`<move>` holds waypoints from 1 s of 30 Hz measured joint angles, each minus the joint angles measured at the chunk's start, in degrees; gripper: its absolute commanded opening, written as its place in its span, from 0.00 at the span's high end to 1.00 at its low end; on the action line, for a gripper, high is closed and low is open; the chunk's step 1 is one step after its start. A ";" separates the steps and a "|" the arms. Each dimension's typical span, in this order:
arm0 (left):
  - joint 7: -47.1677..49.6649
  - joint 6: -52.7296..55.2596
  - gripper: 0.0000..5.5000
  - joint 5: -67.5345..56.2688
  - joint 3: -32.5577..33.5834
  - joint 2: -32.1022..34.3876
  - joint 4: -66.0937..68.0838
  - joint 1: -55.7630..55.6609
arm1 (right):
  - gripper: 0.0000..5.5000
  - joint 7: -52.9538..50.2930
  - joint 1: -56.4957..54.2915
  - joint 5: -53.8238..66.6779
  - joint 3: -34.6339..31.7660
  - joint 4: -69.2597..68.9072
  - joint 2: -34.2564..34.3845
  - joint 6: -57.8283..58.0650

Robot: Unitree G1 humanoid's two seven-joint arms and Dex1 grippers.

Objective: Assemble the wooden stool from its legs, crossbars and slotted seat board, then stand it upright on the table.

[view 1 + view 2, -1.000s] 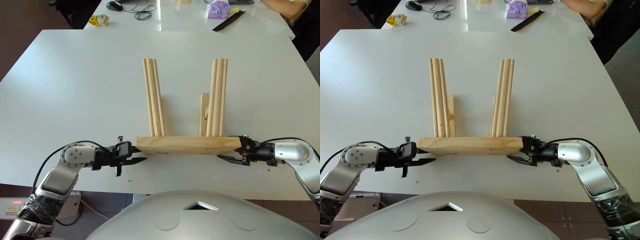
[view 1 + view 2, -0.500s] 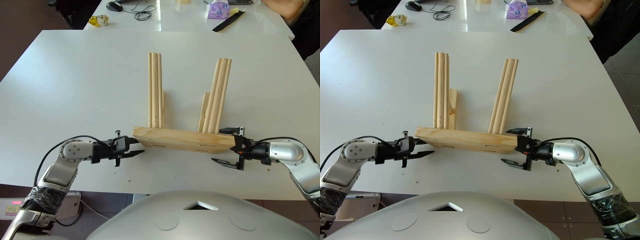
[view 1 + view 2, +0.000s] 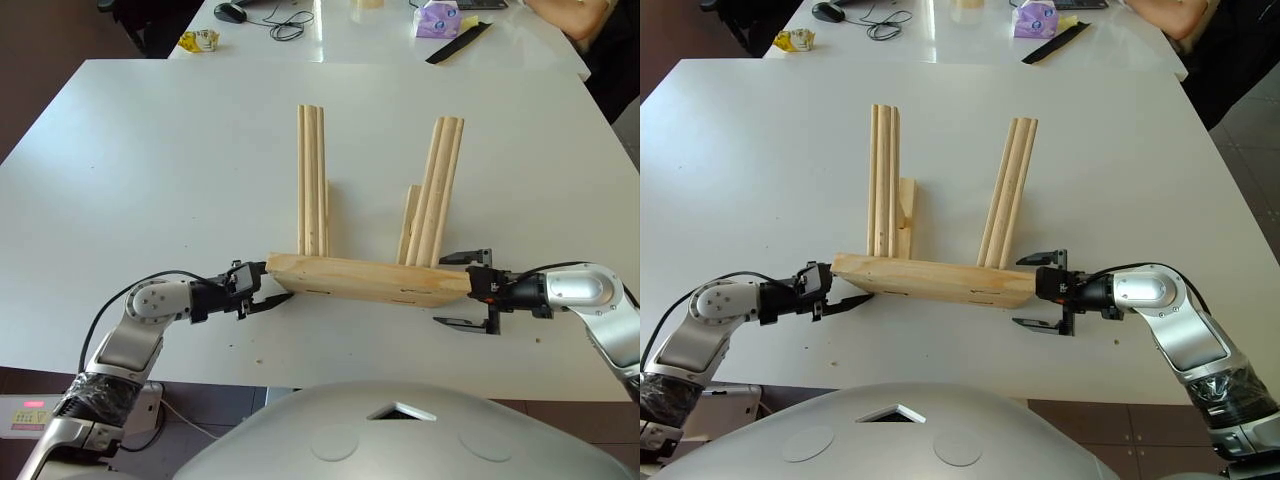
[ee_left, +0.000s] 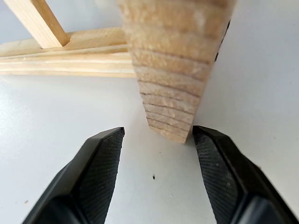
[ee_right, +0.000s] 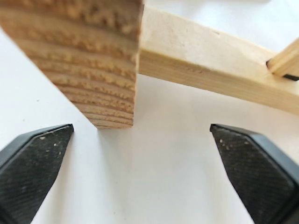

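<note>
The stool [image 3: 372,262] lies on its side on the white table [image 3: 150,170], seat board [image 3: 365,281] nearest the robot, legs [image 3: 312,180] pointing to twelve o'clock. Left gripper [image 3: 268,288] sits at the board's nine o'clock end, fingers spread around it; right gripper [image 3: 446,290] at three o'clock, gaping wide.
</note>
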 measured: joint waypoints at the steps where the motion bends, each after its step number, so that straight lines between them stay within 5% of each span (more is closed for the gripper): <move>1: 0.04 0.38 0.50 0.04 -0.40 -0.68 0.26 -0.57 | 0.02 0.01 -0.17 -0.18 0.10 0.11 0.01 -0.34; 11: -2.38 1.85 0.71 -1.87 -1.35 -0.84 0.95 -1.02 | 0.02 -0.18 -1.54 -0.74 0.38 1.79 0.13 -2.16; 25: -4.57 4.11 0.75 -3.30 -0.90 0.26 -0.16 -0.89 | 0.02 1.51 0.31 2.13 0.30 -1.38 0.42 4.21; 30: -4.99 4.12 0.76 -3.27 -0.94 0.26 -0.07 -1.24 | 0.15 1.46 0.29 2.28 0.31 -1.68 0.89 5.53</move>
